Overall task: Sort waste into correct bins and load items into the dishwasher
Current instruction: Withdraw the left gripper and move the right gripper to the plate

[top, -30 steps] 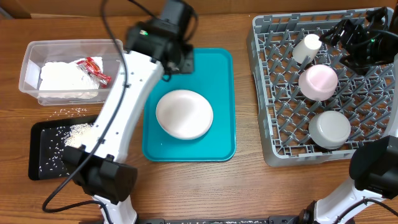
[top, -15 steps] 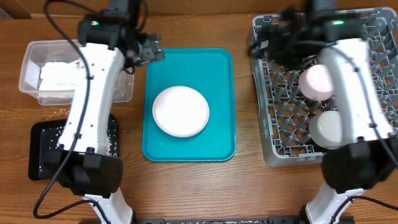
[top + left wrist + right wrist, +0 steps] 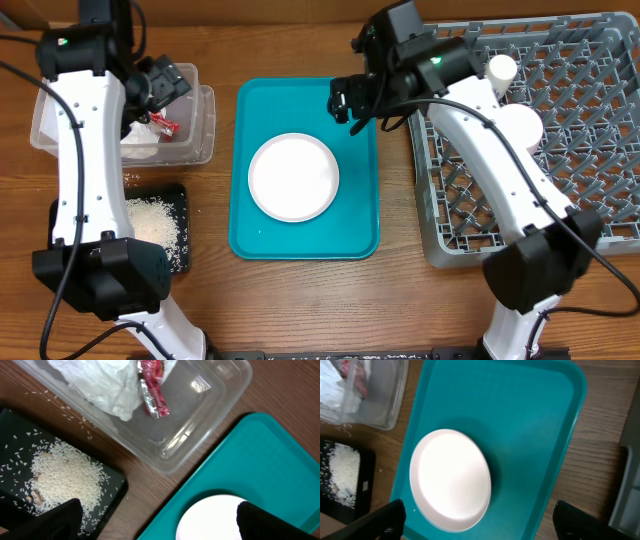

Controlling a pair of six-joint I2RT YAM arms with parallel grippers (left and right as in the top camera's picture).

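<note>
A round white plate [image 3: 293, 177] lies on the teal tray [image 3: 345, 225]. My right gripper [image 3: 350, 100] hangs open over the tray's far right corner, and in its wrist view the plate [image 3: 450, 480] sits below the empty gap of that gripper [image 3: 485, 522]. My left gripper [image 3: 165, 85] is open over the clear tub [image 3: 203, 125]. The tub [image 3: 200, 425] holds a crumpled napkin [image 3: 100, 385] and a red-and-white wrapper [image 3: 152, 390]. Rice [image 3: 60, 472] lies in the black tray [image 3: 175, 200]. A white cup [image 3: 500, 70] and a small pink bowl [image 3: 525, 125] sit in the grey dish rack [image 3: 590, 150]. The grey bowl is hidden.
A few rice grains [image 3: 75, 415] are scattered on the wooden table between tub and black tray. My right arm [image 3: 500, 170] crosses the rack's left side. The rack's edge [image 3: 627, 485] shows right of the teal tray.
My left arm swung left from the teal tray to over the clear tub, jaws now wide. My right arm came off the rack to the tray's far right corner.
</note>
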